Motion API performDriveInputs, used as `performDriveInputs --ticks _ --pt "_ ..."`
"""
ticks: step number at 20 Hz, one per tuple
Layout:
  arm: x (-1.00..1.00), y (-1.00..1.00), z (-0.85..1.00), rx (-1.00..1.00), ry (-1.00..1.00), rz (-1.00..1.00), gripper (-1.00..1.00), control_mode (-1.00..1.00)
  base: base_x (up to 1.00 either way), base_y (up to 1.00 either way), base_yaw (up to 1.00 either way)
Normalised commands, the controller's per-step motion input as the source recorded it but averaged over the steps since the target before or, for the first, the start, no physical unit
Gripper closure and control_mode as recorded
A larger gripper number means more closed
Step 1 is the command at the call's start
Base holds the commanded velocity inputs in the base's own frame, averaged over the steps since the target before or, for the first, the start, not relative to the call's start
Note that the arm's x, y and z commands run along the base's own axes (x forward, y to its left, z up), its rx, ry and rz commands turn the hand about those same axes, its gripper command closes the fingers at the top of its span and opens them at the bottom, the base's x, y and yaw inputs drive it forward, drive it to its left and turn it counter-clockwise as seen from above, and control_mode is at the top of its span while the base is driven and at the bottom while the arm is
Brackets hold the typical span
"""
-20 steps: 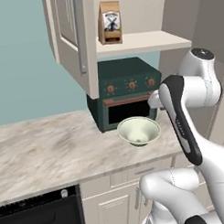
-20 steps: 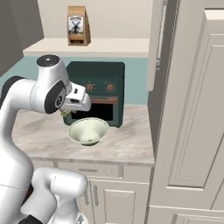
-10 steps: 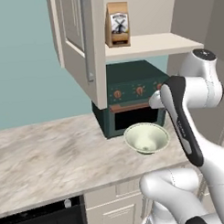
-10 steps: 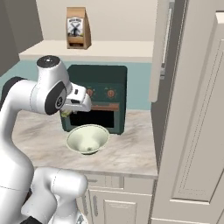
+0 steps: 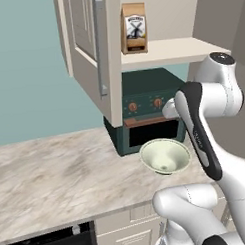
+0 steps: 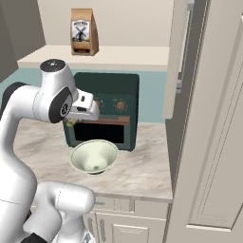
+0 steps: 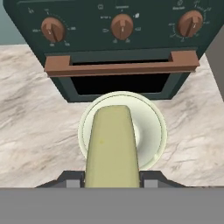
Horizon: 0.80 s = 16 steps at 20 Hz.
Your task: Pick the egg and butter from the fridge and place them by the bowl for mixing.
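Pale yellow butter stick (image 7: 112, 146) sits clamped in the gripper (image 7: 113, 180), closed hard on its near end; the stick's long axis runs straight out from the hand toward the toaster oven (image 7: 118, 41).

Bowl (image 7: 151, 127) lies directly beneath the butter in the hand view, rim showing on both sides of the stick. It stands on the marble tabletop (image 7: 35, 113), just in front of the oven door with its brown handle (image 7: 120, 68).

From the base views: bowl (image 5: 164, 156) near the tabletop's front edge, arm (image 5: 197, 122) bent over it, hand up by the oven front. Same bowl (image 6: 93, 156) from the other side, hand (image 6: 83, 107) above and slightly behind it.

Key relation: butter hangs over the bowl, not beside it. Judgement: the drop spot must shift sideways to bare marble next to the rim, then lower. Risk is releasing into the bowl.

Egg not seen. Coffee bag (image 5: 133, 28) on the shelf above.
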Motion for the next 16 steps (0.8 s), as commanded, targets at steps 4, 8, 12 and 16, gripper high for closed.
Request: performDriveInputs --ticks 4,8,12,16 --pt "0.0 0.0 0.0 0.0 0.0 0.0 1.0 1.0 0.0 0.0 0.0" --pt "0.0 0.0 0.0 0.0 0.0 0.0 1.0 1.0 -0.01 0.0 0.0" --pt "0.0 0.0 0.0 0.0 0.0 0.0 1.0 1.0 -0.07 -0.01 0.01" --pt "0.0 0.0 0.0 0.0 0.0 0.0 1.0 1.0 -0.01 0.0 0.0"
